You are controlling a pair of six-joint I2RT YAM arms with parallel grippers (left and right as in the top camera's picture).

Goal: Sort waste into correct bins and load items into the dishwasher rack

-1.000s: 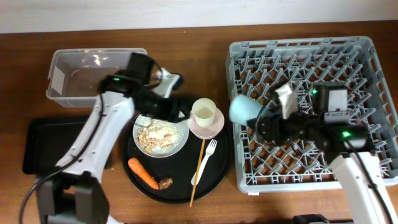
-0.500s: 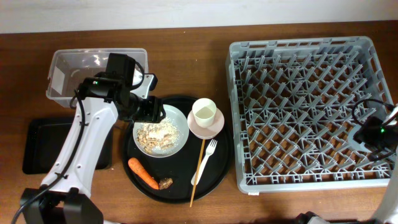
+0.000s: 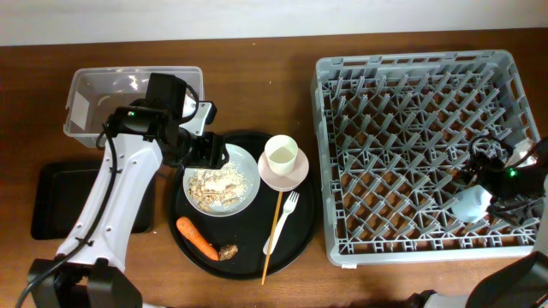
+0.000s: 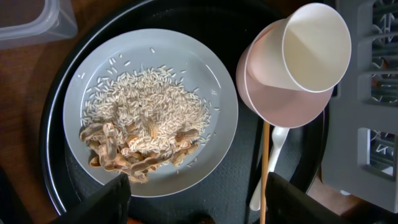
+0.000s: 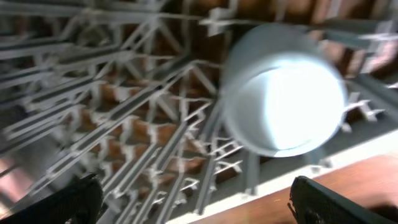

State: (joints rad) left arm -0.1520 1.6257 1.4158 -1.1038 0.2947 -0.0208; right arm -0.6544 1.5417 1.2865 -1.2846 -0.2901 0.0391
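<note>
Loading step, seemingly closing: blue cup [image 5: 283,87] sitting in rack [image 3: 411,62] toward its front right corner, right pincer [image 5: 196,193] hanging released above it; left pincer [image 4: 200,188] hovering partly open over rice-strewn plate [image 4: 221,118], whose scraps [image 4: 143,118] are probably needing tipping into tub [image 3: 137,71] next.

Large round black tray [image 3: 241,233] on dark brown wooden table [image 3: 257,77]; pale wall strip [image 3: 257,17] along far edge.

Grey plastic lattice rack [image 3: 411,145], glossy pale plate [image 4: 205,81], clear plastic tub [image 3: 103,98], wooden table [image 3: 257,60]
</note>
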